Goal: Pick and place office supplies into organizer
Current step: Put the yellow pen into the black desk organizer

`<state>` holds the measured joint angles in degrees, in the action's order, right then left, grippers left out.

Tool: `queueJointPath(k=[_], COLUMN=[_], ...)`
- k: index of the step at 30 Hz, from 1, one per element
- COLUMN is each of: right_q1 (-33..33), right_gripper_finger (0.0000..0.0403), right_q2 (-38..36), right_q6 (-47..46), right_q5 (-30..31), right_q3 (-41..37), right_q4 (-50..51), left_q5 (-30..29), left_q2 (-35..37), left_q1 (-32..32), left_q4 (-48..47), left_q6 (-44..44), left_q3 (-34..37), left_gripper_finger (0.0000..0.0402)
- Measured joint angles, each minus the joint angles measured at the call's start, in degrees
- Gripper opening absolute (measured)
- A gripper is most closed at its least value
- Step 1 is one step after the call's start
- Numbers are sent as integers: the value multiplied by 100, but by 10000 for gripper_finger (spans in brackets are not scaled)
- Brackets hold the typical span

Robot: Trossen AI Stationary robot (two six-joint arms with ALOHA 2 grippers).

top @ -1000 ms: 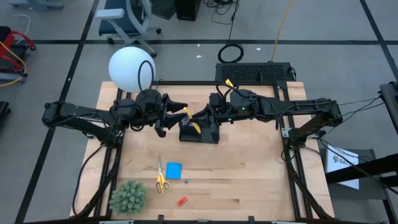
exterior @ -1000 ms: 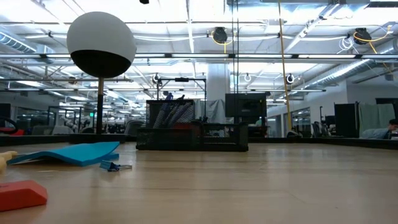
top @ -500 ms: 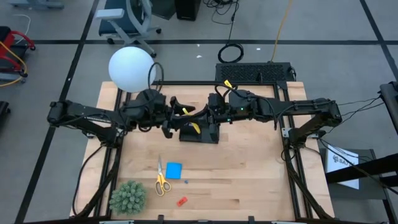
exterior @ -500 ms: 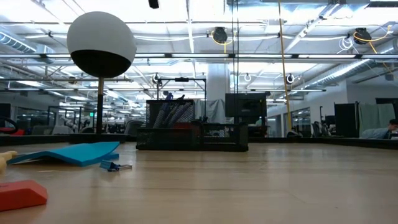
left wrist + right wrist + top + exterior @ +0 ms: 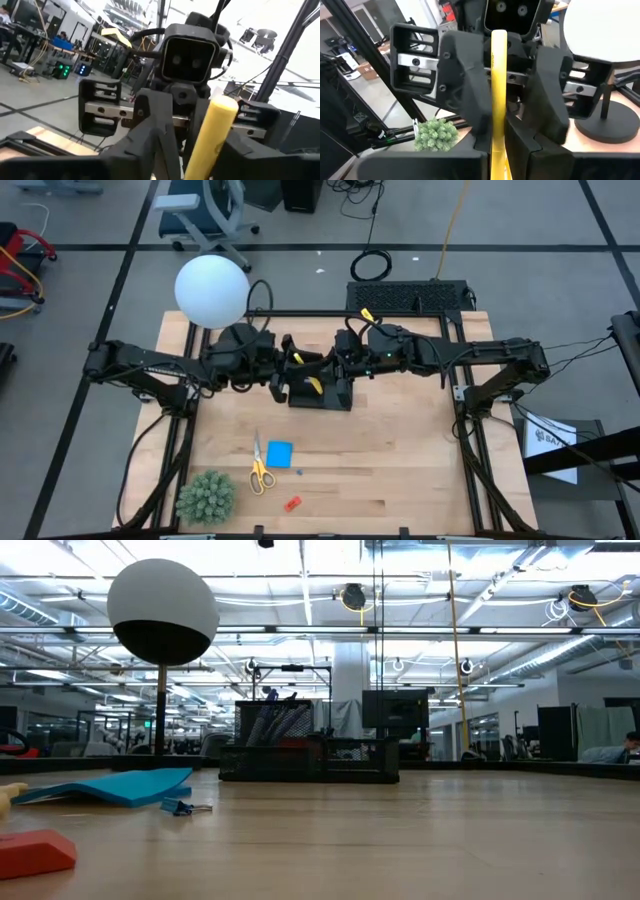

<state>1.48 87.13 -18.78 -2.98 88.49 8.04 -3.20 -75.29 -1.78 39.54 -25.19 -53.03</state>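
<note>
Grippers meet over the organizer (image 5: 320,392): right gripper (image 5: 335,366) pinching the yellow pen (image 5: 498,95) upright, left gripper (image 5: 287,366) fingers partly open on both sides of it

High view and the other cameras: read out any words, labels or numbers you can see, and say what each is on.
White sheet on the floor to the right of the table: dark print, too small to read.
Yellow pen: no readable print.
No other text is visible in any view.
</note>
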Motion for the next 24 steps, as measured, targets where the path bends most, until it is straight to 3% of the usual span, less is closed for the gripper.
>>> queueJointPath(k=[7,17,24], right_q1=[0,7,6], right_gripper_finger=[22,24,58], right_q2=[0,0,0], right_q6=[-52,-174,-154], right_q5=[-2,-13,-17], right_q3=[0,2,2], right_q4=[-6,36,74], left_q5=[11,17,26], left_q2=[7,7,7], left_q1=[-2,0,15], left_q4=[124,121,124], left_q6=[379,535,559], left_q3=[3,3,6], left_gripper_finger=[19,15,15])
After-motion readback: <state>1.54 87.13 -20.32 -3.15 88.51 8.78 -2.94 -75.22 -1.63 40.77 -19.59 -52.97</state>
